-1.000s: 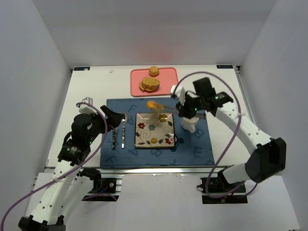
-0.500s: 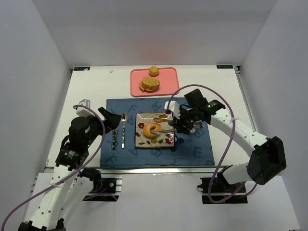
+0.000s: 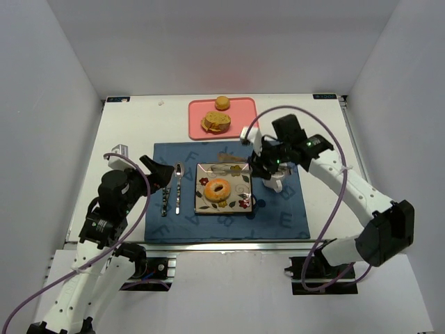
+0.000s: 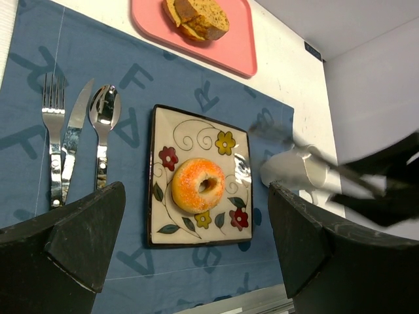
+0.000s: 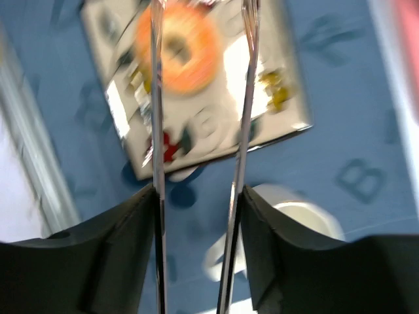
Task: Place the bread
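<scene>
A ring-shaped bagel (image 3: pixel 217 189) (image 4: pixel 198 185) (image 5: pixel 178 47), one piece of the bread, lies flat on the square flowered plate (image 3: pixel 240 202) (image 4: pixel 163 229). My right gripper (image 3: pixel 261 165) (image 5: pixel 196 196) is shut on metal tongs (image 3: pixel 233 162) (image 5: pixel 156 131). The tong arms stand spread above the plate's far right with nothing between them. More bread rests on the pink tray (image 3: pixel 243 111) (image 4: pixel 236 46): a toast-like slice (image 3: pixel 215 123) (image 4: pixel 200 16) and a small round bun (image 3: pixel 222 103). My left gripper (image 3: pixel 163 174) (image 4: pixel 196 186) hangs open and empty over the mat's left edge.
A white mug (image 3: pixel 273 182) (image 4: pixel 294 171) (image 5: pixel 308 219) stands right of the plate, under my right wrist. Fork (image 4: pixel 54 131), knife (image 4: pixel 72 137) and spoon (image 4: pixel 103 124) lie left of the plate on the blue placemat (image 3: pixel 278 216). White walls enclose the table.
The right arm carried the bagel in the tongs down onto the plate, the tongs spread and let it go, and the arm has drawn back a little. The left arm barely moved.
</scene>
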Available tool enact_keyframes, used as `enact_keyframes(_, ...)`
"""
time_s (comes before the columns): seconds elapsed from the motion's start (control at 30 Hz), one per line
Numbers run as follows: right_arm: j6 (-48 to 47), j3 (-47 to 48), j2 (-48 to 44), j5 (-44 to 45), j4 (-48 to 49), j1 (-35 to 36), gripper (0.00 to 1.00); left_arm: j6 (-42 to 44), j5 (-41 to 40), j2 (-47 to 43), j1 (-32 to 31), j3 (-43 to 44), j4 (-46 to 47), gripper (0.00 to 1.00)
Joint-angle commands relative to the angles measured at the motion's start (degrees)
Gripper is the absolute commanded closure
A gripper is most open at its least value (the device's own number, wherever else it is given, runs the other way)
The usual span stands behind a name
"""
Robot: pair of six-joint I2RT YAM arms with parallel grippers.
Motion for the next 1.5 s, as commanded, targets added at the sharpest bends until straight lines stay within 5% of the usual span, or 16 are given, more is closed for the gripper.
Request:
enact_keyframes(0.0, 9.7, 7.1, 4.4, -0.8, 7.6, -4.2, 0.45, 0.3, -0.3, 0.6, 0.2, 0.5, 0.3, 0.02)
enact_keyframes(0.27, 37.8, 31.5, 28.5, -3.9, 9.7, -15.8, 0.51, 0.4, 0.3, 1.3, 0.1, 1.5, 0.4, 0.02)
enact_keyframes(0.43, 43.0, 36.3, 38.2, -4.9, 13.3, -17.3, 0.51, -0.3, 0.1, 1.5, 0.2, 1.8, 0.4, 0.02)
enact_keyframes(1.47, 54.8, 38.3, 48.1, -11.5, 19.9, -19.3, 0.47, -5.3, 0.2, 1.8, 0.1, 0.6, 0.8, 0.02)
